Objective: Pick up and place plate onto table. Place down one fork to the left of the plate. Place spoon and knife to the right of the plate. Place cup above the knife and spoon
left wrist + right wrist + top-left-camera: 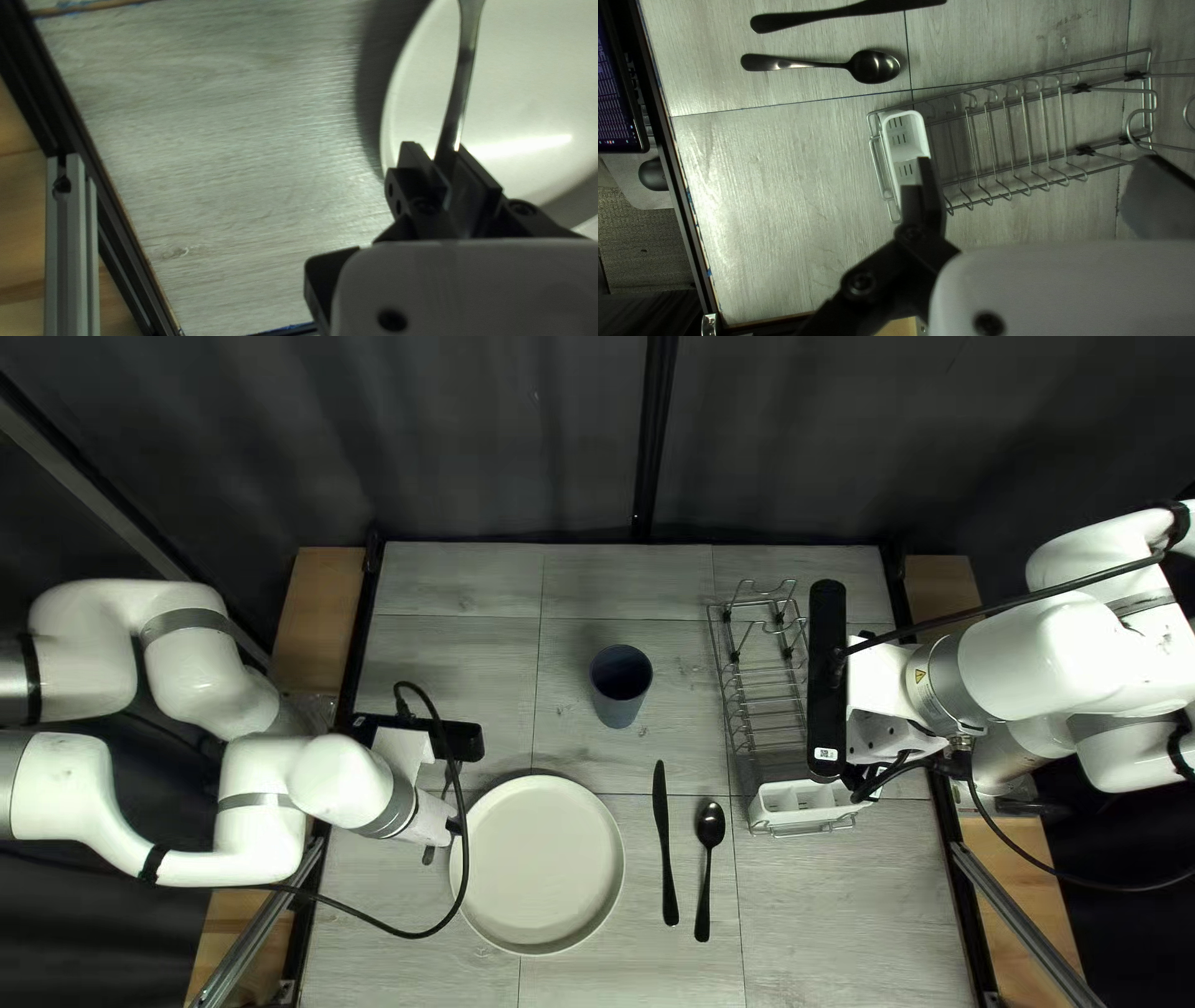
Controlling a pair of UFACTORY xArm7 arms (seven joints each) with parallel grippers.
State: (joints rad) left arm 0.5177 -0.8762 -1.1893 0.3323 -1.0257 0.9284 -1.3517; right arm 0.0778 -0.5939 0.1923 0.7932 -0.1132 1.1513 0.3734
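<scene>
At the left rim of the pale plate (538, 865) is my left gripper (453, 825), mostly hidden by its arm. In the left wrist view my gripper (447, 158) is shut on the fork (462, 81); a slim metal stretch shows over the plate (529, 93), its tines not visible. A black knife (666, 846) and spoon (710, 828) lie right of the plate, knife nearer. The blue-grey cup (620, 688) stands upright above them, slightly left. Over the rack's right side is my right gripper (868, 780); in the right wrist view this gripper (1039, 180) stands open, holding nothing.
A wire dish rack (762, 697) stands at the right, with a white cutlery holder (803, 803) at its near end. My left arm's black cable (411, 933) loops beside the plate. A metal frame rail (75, 242) runs along the table's left edge.
</scene>
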